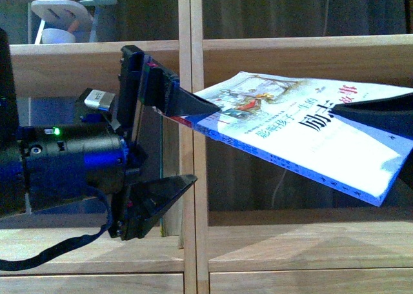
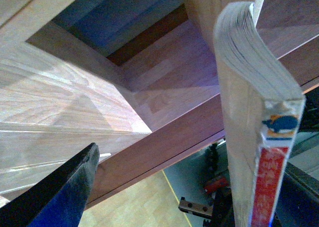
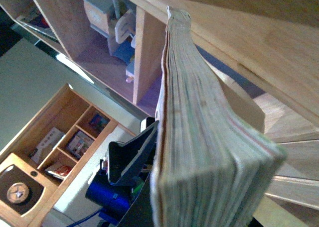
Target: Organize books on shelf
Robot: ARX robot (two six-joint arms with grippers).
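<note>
Front view of a light-wood shelf [image 1: 191,23] seen close up, with both of my arms working in front of it. On the left, my left gripper [image 1: 204,141] is spread wide and has hold of nothing. Its upper finger touches the near corner of the book [image 1: 303,136] at the spine end, and its lower finger hangs well below with open air between. The book, a thin paperback with a white-and-blue cover and large Chinese characters, hangs in the air in front of the right-hand compartment. It is tilted, with its left corner high and its far corner low, and it touches no plank. On the right, my right gripper [image 1: 352,117] lies dark across the cover. It appears to be clamped on that end and carrying the whole weight, though its lower finger is hidden under the book. The left wrist view shows the pages bowing, so the book will flex if pinched only at a tip. The step looks like taking the spine end into my left fingers. To do it well, I should slide the left gripper further onto the corner so both pads meet flat cover, then close squarely. My right should let go only once that grip is firm. The upright divider sits just behind the left gripper, so I should avoid knocking it.
</note>
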